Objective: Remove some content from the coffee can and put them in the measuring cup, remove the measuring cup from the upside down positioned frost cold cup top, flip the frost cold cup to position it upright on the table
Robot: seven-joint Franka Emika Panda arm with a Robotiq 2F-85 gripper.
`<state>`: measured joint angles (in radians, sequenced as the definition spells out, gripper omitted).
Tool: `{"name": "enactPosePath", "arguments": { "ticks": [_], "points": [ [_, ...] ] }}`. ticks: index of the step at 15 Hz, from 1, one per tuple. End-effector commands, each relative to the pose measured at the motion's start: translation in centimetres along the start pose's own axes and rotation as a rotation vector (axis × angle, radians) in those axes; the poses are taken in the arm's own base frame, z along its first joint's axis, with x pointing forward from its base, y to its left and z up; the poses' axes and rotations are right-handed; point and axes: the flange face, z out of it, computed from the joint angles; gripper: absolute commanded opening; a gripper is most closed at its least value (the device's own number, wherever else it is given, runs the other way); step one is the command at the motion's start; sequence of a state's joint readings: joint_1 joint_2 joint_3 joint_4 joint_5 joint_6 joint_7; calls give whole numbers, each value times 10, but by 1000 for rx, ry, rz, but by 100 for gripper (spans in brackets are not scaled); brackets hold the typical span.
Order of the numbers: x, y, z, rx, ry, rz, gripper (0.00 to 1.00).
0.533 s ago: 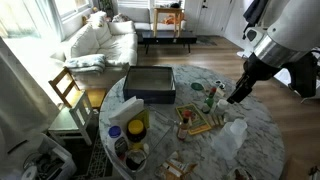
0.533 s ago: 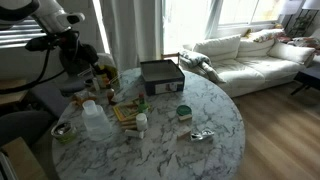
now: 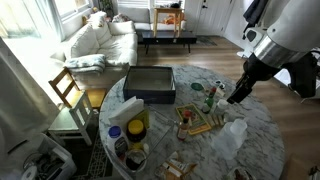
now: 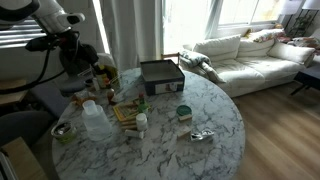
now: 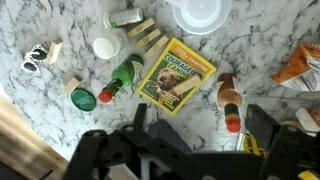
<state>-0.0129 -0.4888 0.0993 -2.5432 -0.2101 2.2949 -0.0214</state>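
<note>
Hovering with open jaws above the clutter, nothing picked up yet.
You are keeping the pincer point(image 5: 200, 118) released and empty over the book point(image 5: 178, 72) and the green bottle point(image 5: 122, 78). The frosted cup point(image 3: 232, 135) is standing near the table's point(image 3: 262, 120) edge on the arm's side, with something perched on top. Be lining up straight above your target and descending slowly, because neighbours are crowding close and a nudge is probably toppling that cup.

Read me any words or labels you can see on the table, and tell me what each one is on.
"COURAGEOUS CANINES", a legible heading: on the yellow-bordered booklet, wrist view.
Any print on the green bottle and the brown bottle: too blurred to read.
Both exterior views: everything too small to read.
</note>
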Motion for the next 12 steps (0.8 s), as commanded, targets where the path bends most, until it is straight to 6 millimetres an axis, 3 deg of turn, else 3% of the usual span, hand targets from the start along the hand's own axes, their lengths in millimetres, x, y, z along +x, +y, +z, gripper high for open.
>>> {"name": "enactPosePath", "arguments": {
  "ticks": [1,7,12],
  "points": [
    [0,0,-1,0,-1,0,100],
    [-33,-46,9,228,-150,-59,100],
    [-76,-62,10,420,-270,-183,100]
  ]
}}
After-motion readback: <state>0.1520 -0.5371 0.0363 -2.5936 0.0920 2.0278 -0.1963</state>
